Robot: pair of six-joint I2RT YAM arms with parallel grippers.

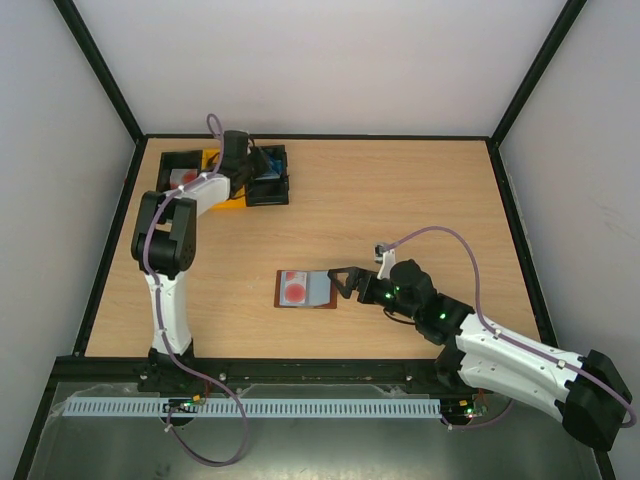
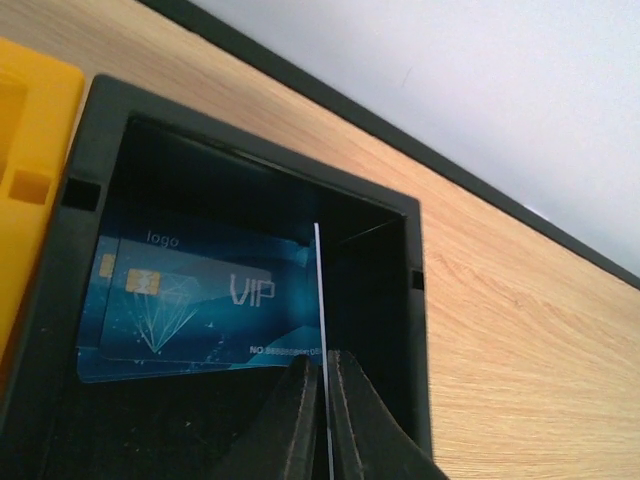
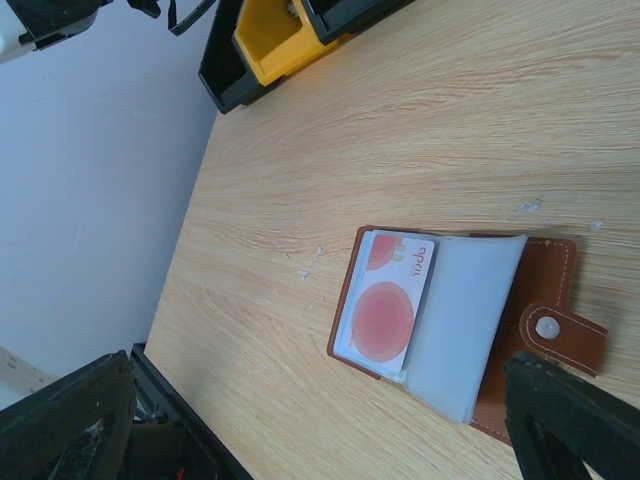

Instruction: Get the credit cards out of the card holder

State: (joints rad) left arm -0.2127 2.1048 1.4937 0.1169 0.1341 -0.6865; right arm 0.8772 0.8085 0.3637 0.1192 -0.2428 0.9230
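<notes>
The brown card holder lies open mid-table, grey-blue pocket faces up. A white card with red circles sits in its left pocket, and its brown tab points right. My right gripper is open at the holder's right edge; in its wrist view its fingers stand wide apart. My left gripper is shut on a thin card seen edge-on, colour not visible, held above a black bin. A blue credit card marked VIP lies in that bin.
A yellow bin and a second black bin with something reddish inside stand beside the first black bin at the table's back left. A black frame runs along the table edges.
</notes>
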